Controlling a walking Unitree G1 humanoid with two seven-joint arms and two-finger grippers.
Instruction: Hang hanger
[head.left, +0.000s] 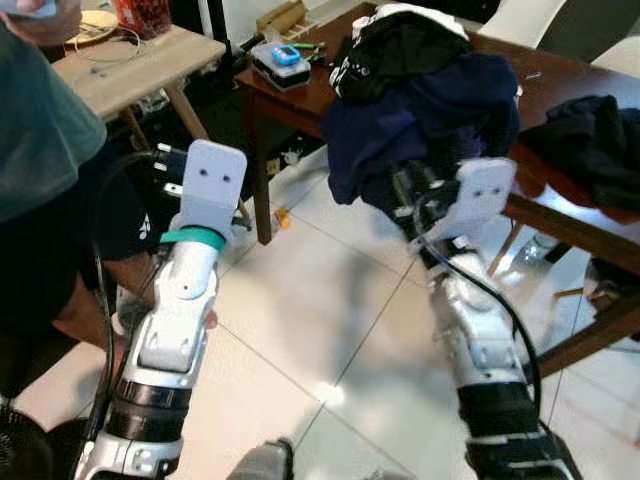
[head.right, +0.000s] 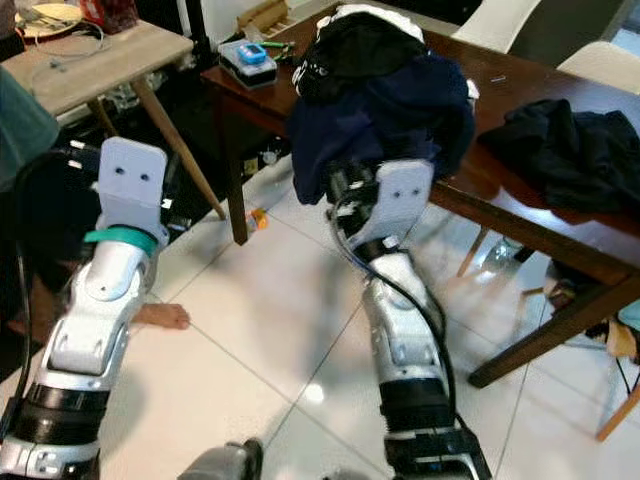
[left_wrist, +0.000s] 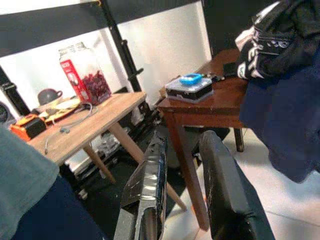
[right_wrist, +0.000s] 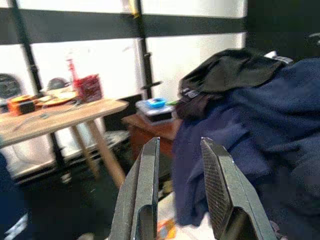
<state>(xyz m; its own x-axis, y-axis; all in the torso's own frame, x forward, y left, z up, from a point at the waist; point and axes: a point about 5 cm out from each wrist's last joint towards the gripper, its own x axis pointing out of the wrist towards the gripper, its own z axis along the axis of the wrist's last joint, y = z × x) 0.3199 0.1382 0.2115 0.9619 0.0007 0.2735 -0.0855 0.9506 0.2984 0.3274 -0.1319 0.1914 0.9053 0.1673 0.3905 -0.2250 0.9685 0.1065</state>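
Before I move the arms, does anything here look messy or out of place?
Yes. A heap of dark clothes is piled on the brown table, its navy garment drooping over the edge. More black clothing lies crumpled further along. I can make out no hanger.

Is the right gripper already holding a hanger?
No. The right gripper has its fingers open with nothing between them, pointing toward the navy garment draped off the dark wooden table.
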